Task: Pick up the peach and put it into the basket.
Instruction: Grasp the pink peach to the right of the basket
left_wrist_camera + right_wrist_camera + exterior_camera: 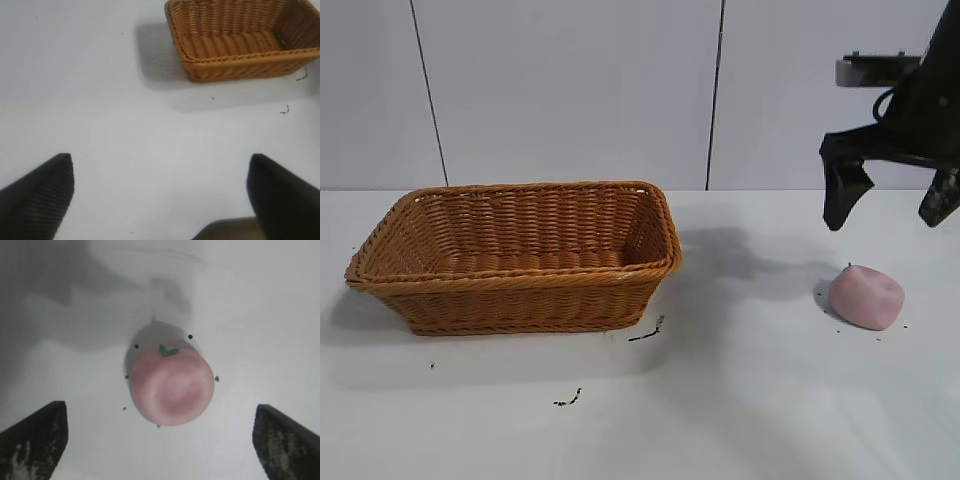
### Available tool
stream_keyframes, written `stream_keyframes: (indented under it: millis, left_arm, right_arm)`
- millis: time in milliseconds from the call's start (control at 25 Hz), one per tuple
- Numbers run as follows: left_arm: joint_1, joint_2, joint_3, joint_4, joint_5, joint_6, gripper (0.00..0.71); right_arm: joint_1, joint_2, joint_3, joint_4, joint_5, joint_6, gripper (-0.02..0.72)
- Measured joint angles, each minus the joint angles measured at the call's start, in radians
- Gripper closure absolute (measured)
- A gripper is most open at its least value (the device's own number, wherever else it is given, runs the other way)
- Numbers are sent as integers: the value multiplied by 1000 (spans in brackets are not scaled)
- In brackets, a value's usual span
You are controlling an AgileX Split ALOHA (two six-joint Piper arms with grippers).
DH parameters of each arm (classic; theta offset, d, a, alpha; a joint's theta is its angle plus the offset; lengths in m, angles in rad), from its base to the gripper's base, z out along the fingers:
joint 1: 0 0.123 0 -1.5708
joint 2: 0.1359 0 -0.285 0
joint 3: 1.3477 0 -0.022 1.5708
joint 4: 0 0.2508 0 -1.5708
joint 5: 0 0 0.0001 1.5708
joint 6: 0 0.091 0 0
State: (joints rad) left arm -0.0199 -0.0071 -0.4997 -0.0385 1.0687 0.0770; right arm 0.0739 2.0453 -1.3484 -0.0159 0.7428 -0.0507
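Observation:
The peach (866, 297) is a dull-pink rounded lump lying on the white table at the right. In the right wrist view the peach (171, 387) shows a small green leaf at one end. My right gripper (892, 212) hangs open above the peach, a little behind it, apart from it; in its wrist view the right gripper (160, 440) has its jaws wide apart with nothing between them. The orange-brown wicker basket (515, 290) stands at the left, empty. My left gripper (160, 180) is open over bare table, away from the basket (240, 67).
Small dark specks lie round the peach and in front of the basket (645, 333). A grey panelled wall stands behind the table. White table surface (750, 400) stretches between the basket and the peach.

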Motion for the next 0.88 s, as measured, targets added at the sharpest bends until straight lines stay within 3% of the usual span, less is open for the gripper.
stream_keyframes:
  millis: [560, 640, 800, 880]
  left_arm:
    - [0, 0, 0, 0, 0, 0, 18]
    - [0, 0, 0, 0, 0, 0, 18]
    - [0, 0, 0, 0, 0, 0, 18]
    - [0, 0, 0, 0, 0, 0, 18]
  right_arm:
    - [0, 88, 0, 24, -34, -3, 17]
    - [0, 88, 0, 24, -32, -3, 110]
    - [0, 88, -2, 24, -11, -3, 541]
    - [0, 78, -9, 25, 2, -3, 615]
